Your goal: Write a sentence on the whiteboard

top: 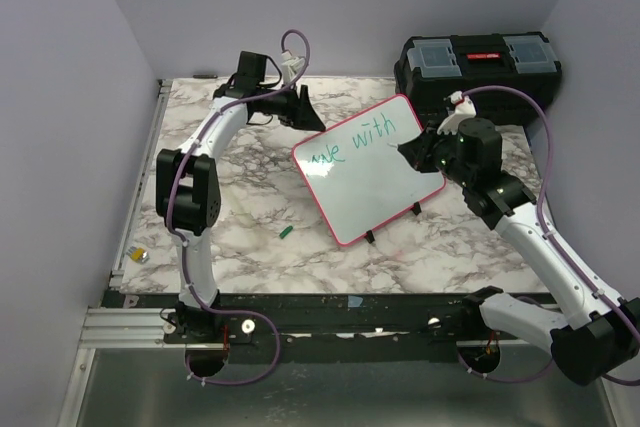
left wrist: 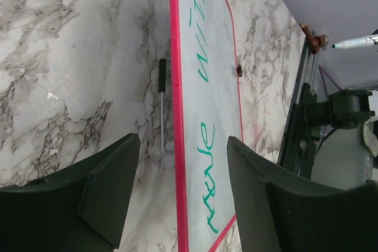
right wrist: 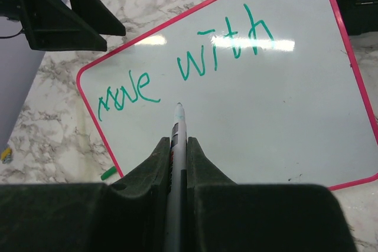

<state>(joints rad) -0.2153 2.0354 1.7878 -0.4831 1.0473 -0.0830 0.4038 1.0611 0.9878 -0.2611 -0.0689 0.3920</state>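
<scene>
**Whiteboard and toolbox, seen from above.** You see the whiteboard (top: 370, 172) propped up askew on the marble table (top: 250, 207), right of centre, with green writing ending in "with" across its far half. Your right gripper (right wrist: 178, 144) is clamped on a marker (right wrist: 178, 123), whose tip points at the board just below the writing. Your left gripper (left wrist: 182, 141) hangs by the board's far-left corner, jaws apart and gripping nothing. The black toolbox (top: 480, 62) sits closed at the far right corner. You cannot tell what is in its two clear-lidded compartments.

Glossy white whiteboard (top: 380, 182), thin pink-red frame, rounded corners; propped up askew on marble bench (top: 250, 217), small black clips at near edge, green handwriting reading roughly "move with".
</scene>
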